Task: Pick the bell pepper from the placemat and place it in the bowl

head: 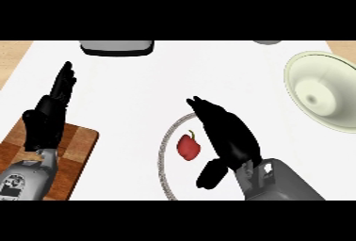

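Note:
A small red bell pepper (pixel 188 147) lies on a round white placemat (pixel 167 141) with a speckled rim, low in the middle of the head view. My right hand (pixel 230 136) hovers just right of the pepper, fingers straight and pointing up-left, thumb hanging below the pepper; it is open and no finger curls round the pepper. The pale green bowl (pixel 327 92) stands at the right edge, well away from the hand. My left hand (pixel 50 113) rests open at the left, fingers up.
A wooden cutting board (pixel 76 150) lies under my left forearm at the lower left. A grey appliance (pixel 116 47) sits at the counter's far edge, with a small grey object (pixel 268 42) further right. The white counter spreads between placemat and bowl.

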### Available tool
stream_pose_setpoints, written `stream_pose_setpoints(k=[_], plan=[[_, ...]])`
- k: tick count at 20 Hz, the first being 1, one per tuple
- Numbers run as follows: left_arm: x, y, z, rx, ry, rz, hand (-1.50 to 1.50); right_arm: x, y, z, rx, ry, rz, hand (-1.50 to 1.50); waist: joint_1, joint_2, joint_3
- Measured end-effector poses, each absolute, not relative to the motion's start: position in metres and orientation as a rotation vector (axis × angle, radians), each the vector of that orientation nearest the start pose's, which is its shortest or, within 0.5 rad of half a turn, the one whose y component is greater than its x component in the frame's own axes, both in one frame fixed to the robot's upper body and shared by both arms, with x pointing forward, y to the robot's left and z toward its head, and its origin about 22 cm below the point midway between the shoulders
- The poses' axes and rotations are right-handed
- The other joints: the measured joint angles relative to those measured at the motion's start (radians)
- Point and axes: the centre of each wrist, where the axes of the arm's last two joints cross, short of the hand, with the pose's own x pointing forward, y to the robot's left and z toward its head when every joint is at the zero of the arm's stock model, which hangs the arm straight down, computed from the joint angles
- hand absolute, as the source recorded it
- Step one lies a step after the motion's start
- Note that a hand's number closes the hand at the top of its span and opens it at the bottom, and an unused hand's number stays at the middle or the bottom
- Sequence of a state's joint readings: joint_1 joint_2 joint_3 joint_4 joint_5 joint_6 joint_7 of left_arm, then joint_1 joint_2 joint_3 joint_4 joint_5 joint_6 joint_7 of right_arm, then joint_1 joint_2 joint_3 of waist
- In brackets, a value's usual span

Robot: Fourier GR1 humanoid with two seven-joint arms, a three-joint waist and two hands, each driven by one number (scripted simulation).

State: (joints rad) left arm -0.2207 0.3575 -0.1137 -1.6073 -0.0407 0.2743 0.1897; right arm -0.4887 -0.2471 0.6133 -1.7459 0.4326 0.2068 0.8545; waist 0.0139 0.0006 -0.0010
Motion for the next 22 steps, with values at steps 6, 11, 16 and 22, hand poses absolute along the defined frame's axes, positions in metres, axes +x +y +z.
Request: stream_pose_setpoints(k=[6, 11, 16, 22], plan=[[0.286, 0.263, 0.082, 0.387, -1.649, -0.173, 0.0, 0.262, -0.072, 0.108, -0.494, -1.119, 1.23, -1.5, -0.007, -0.001, 0.001], [0.284, 0.269, 0.077, 0.394, -1.649, -0.17, 0.0, 0.269, -0.068, 0.087, -0.526, -1.025, 1.248, -1.5, -0.009, -0.001, 0.001], [0.288, 0.269, 0.074, 0.394, -1.652, -0.168, 0.0, 0.283, -0.057, 0.069, -0.545, -0.988, 1.251, -1.5, -0.01, 0.0, 0.001], [0.288, 0.26, 0.076, 0.389, -1.645, -0.171, 0.0, 0.291, -0.057, 0.047, -0.527, -0.979, 1.252, -1.5, -0.01, 0.0, 0.001]])
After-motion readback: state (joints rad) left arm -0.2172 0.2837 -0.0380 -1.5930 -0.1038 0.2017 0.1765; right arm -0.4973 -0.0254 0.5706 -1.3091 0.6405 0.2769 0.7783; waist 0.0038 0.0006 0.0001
